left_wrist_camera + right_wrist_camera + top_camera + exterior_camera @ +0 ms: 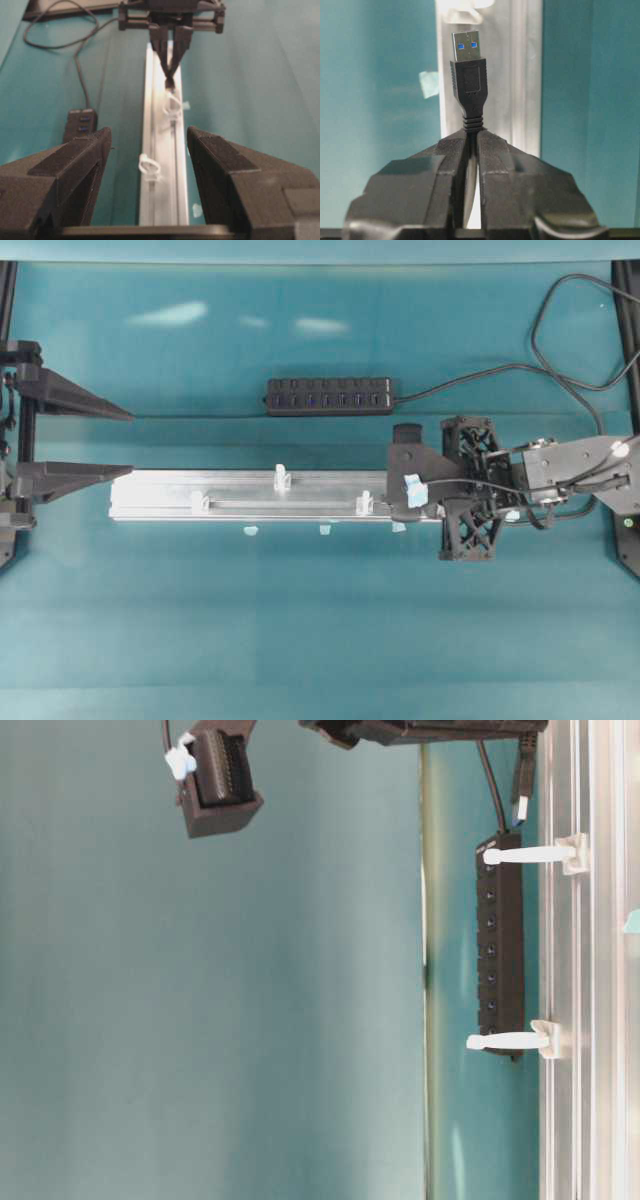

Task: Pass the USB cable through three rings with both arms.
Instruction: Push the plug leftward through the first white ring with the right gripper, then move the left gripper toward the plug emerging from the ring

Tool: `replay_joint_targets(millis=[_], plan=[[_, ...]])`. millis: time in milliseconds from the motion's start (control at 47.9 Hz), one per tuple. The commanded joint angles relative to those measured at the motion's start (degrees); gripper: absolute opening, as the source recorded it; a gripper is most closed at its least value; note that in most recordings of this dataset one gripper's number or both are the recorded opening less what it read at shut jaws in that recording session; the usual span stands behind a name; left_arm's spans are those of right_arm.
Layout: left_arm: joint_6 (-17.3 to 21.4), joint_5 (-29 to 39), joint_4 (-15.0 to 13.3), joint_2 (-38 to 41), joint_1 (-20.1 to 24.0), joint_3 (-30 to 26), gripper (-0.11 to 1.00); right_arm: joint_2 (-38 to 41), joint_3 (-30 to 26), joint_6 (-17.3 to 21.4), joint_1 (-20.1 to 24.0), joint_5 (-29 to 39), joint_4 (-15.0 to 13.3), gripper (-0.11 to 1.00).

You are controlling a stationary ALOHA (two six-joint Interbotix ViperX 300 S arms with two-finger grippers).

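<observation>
Between right fingers (472, 150), black USB cable (468, 90)

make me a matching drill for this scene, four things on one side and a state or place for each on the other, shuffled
Things:
1. left claw
2. right claw
3. multi-port hub
4. three rings

States or places:
A. standing upright along the silver rail
B. open, holding nothing, at one end of the rail
C. lying on the teal table beyond the rail
D. shut on the USB cable just behind its plug

Pairs: 1-B, 2-D, 3-C, 4-A
</observation>
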Motion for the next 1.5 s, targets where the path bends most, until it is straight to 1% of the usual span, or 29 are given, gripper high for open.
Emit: replay_joint_targets(millis=[0, 459, 835, 1001, 1064, 1168, 1294, 1398, 1481], plan=[[0.00, -0.26, 0.09, 0.26, 0.09, -1.58, 0.69, 0.26, -1.05, -0.18, -0.18, -0.62, -0.18, -0.09], [0.00, -0.26, 0.09, 0.35, 0.09, -1.58, 0.69, 4.22, -3.69, -0.26, 0.09, -2.81, -0.26, -0.09], [-0.09, -0.44, 0.09, 0.62, 0.09, -1.58, 0.69, 5.10, -5.27, 0.26, 0.18, -4.75, -0.26, -0.09], [-0.18, -0.79, 0.09, 2.11, 0.09, -1.67, 0.69, 5.63, -5.89, 0.35, 0.09, -5.01, -0.18, -0.09], [-0.70, -0.79, 0.09, 3.16, 0.09, -1.67, 0.69, 5.89, -5.89, 0.35, 0.18, -5.36, -0.18, -0.09], [-2.81, -0.97, 0.09, 5.36, 0.09, -1.85, 0.69, 6.06, -5.71, 0.35, 0.18, -5.89, -0.18, -0.09], [-5.01, -4.04, 0.09, 7.73, 0.00, -2.02, 0.69, 5.98, -5.54, 0.35, 0.18, -6.50, -0.18, -0.09], [-5.27, -8.44, 0.09, 9.67, 0.00, -1.41, 0.69, 5.71, -4.66, 0.35, -0.09, -8.09, -0.18, -0.09], [-5.54, -10.46, 0.09, 11.78, 0.00, -1.41, 0.69, 5.27, -3.78, 0.35, -0.35, -10.11, -0.26, -0.09]])
